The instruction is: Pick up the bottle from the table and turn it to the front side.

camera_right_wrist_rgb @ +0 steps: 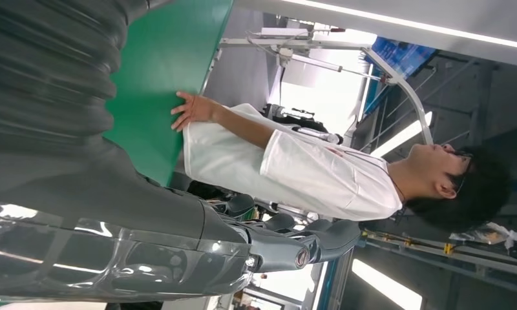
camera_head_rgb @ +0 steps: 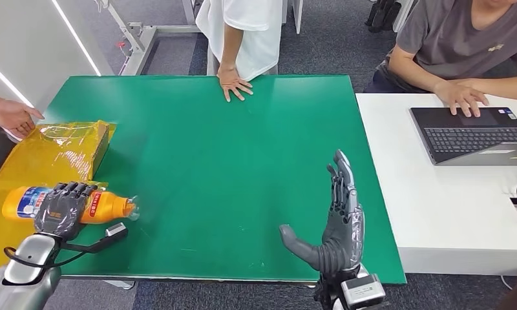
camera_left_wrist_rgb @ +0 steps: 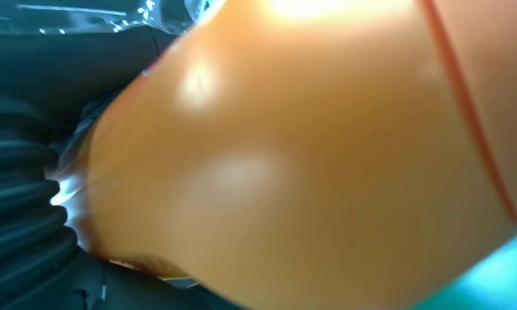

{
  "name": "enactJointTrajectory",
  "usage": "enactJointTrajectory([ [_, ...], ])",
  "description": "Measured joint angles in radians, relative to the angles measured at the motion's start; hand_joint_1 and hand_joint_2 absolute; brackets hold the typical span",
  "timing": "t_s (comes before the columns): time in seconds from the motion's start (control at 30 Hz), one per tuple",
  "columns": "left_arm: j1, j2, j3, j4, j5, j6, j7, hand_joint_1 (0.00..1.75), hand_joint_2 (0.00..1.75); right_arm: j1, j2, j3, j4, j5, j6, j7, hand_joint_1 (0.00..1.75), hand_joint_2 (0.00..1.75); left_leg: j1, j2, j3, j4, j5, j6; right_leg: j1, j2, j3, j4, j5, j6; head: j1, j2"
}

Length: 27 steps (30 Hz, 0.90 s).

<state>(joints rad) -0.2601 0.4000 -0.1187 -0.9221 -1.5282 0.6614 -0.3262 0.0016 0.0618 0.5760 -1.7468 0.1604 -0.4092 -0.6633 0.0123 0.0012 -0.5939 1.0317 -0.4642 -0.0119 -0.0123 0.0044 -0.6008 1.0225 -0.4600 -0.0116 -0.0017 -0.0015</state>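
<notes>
An orange bottle (camera_head_rgb: 107, 206) with a blue and white label lies on its side at the table's near left, its clear cap end pointing right. My left hand (camera_head_rgb: 63, 208) grips it around the middle, fingers curled over the top. In the left wrist view the bottle's orange body (camera_left_wrist_rgb: 295, 168) sits right against the camera. My right hand (camera_head_rgb: 337, 219) stands upright over the near middle-right of the green table (camera_head_rgb: 211, 148), fingers straight and thumb spread, holding nothing. The right wrist view shows that hand's fingers (camera_right_wrist_rgb: 295, 248) stretched out.
A yellow plastic bag (camera_head_rgb: 55, 152) over a box lies at the table's left. One person rests a hand (camera_head_rgb: 233, 84) on the far edge; another person's hand (camera_head_rgb: 13, 116) is at the left. A white desk (camera_head_rgb: 437, 206) with a laptop (camera_head_rgb: 475, 135) adjoins on the right.
</notes>
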Motion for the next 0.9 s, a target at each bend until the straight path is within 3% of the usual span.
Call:
enactJointTrajectory([
  [0.23, -0.141, 0.025, -0.075, 0.177, -0.037, -0.037, 0.093, 1.75, 1.75, -0.01, 0.0, 0.0, 0.0, 0.0, 0.02, 0.006, 0.0, 1.75, 0.0, -0.001, 0.0, 0.0, 0.001, 0.0, 0.0, -0.001, 0.0, 0.0, 0.0, 0.0, 0.0, 0.0],
  [0.53, -0.283, 0.028, -0.164, 0.311, -0.039, -0.119, 0.087, 1.75, 1.75, -0.035, 0.014, -0.001, 0.0, 0.003, 0.048, 0.027, 0.0, 1.75, 0.0, 0.0, 0.0, 0.001, 0.001, 0.0, 0.0, 0.0, 0.0, 0.0, 0.001, 0.0, 0.0, 0.0],
  [0.77, -0.332, 0.02, -0.201, 0.379, -0.039, -0.154, 0.102, 1.75, 1.75, -0.053, 0.025, -0.013, 0.0, 0.01, 0.053, 0.038, 0.0, 1.75, 0.0, 0.0, 0.0, 0.001, 0.001, 0.0, 0.0, 0.0, 0.0, 0.0, 0.001, 0.0, 0.0, 0.0],
  [0.83, -0.333, 0.018, -0.204, 0.397, -0.039, -0.159, 0.103, 1.65, 1.75, -0.054, 0.025, -0.015, 0.0, 0.01, 0.053, 0.037, 0.0, 1.75, 0.0, 0.0, 0.0, 0.001, 0.001, 0.0, 0.0, 0.0, 0.0, 0.0, 0.001, 0.0, 0.0, 0.0],
  [0.87, -0.334, 0.018, -0.204, 0.405, -0.038, -0.162, 0.104, 1.43, 1.75, -0.055, 0.025, -0.016, 0.0, 0.009, 0.053, 0.036, 0.0, 1.75, 0.0, 0.0, 0.0, 0.001, 0.001, 0.0, 0.0, 0.0, 0.0, 0.0, 0.001, 0.0, 0.0, 0.0],
  [0.9, -0.334, 0.017, -0.205, 0.412, -0.037, -0.166, 0.104, 0.99, 1.75, -0.055, 0.025, -0.016, 0.001, 0.008, 0.053, 0.035, 0.0, 1.75, 0.0, 0.0, 0.0, 0.001, 0.001, 0.0, 0.0, 0.0, 0.0, 0.0, 0.001, 0.0, 0.0, 0.0],
])
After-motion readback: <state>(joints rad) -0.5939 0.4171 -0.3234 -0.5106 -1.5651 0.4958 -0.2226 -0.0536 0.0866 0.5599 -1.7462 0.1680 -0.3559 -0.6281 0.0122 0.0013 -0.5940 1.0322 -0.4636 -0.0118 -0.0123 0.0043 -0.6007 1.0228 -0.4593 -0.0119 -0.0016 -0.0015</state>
